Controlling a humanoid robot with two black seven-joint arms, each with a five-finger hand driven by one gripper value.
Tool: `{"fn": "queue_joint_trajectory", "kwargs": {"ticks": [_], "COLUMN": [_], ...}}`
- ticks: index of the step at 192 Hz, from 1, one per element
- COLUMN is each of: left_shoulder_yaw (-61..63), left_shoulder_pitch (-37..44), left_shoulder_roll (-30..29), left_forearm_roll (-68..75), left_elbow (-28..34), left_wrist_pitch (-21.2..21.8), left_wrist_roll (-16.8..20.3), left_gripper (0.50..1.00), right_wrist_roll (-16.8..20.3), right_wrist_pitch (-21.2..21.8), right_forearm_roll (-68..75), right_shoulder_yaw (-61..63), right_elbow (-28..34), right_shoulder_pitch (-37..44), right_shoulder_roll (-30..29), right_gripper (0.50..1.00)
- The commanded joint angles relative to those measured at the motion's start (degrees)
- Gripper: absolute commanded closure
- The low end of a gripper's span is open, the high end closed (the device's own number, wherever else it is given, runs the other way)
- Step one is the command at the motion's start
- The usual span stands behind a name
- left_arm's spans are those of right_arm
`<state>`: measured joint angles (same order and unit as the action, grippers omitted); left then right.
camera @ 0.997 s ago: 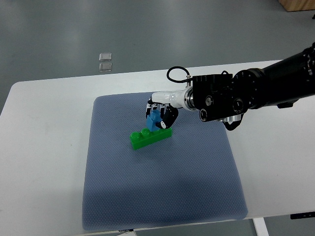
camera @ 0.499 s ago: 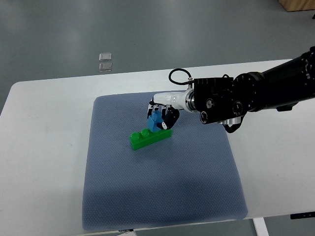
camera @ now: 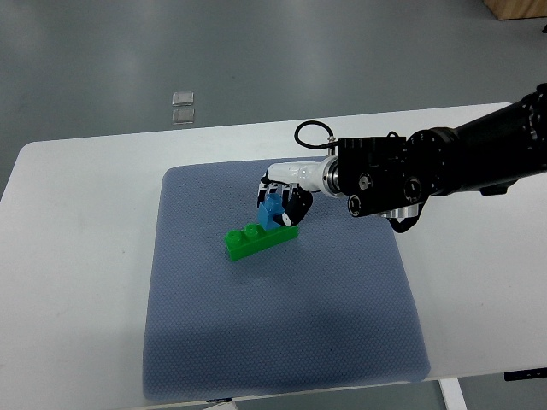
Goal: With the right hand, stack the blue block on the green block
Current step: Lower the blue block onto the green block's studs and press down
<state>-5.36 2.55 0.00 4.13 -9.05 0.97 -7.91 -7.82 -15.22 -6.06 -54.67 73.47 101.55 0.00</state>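
Note:
A long green block (camera: 252,240) lies slanted on the blue-grey mat (camera: 282,316), near the mat's upper middle. My right hand (camera: 280,203) reaches in from the right and is shut on the small blue block (camera: 272,211). The blue block rests at the green block's right end, touching its top. Curled fingers hide part of the blue block. No left arm shows in the picture.
The mat lies on a white table (camera: 68,282). The black forearm (camera: 444,166) crosses the table's upper right, with a looped cable (camera: 309,132) above the wrist. Two small clear squares (camera: 182,106) lie on the grey floor beyond the table.
The hand with the blue block has shifted slightly right and down, settling onto the green block's right end. The green block has not moved.

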Motion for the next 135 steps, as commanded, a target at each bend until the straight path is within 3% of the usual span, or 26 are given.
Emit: {"fn": "queue_joint_trajectory", "kwargs": {"ticks": [1,135], "left_shoulder_yaw": [0.0,0.0], "left_shoulder_pitch": [0.0,0.0], "left_shoulder_roll": [0.0,0.0], "left_forearm_roll": [0.0,0.0], "left_elbow": [0.0,0.0], "left_wrist_pitch": [0.0,0.0], "left_wrist_roll": [0.0,0.0], "left_gripper": [0.500,0.500], "right_wrist_roll": [0.0,0.0], "right_wrist_pitch": [-0.2,-1.0], "right_forearm_roll": [0.0,0.0], "right_shoulder_yaw": [0.0,-0.1], "right_elbow": [0.0,-0.3], "right_shoulder_pitch": [-0.1,-1.6], "right_shoulder_roll": [0.0,0.0], "right_gripper": [0.912,0.912]}}
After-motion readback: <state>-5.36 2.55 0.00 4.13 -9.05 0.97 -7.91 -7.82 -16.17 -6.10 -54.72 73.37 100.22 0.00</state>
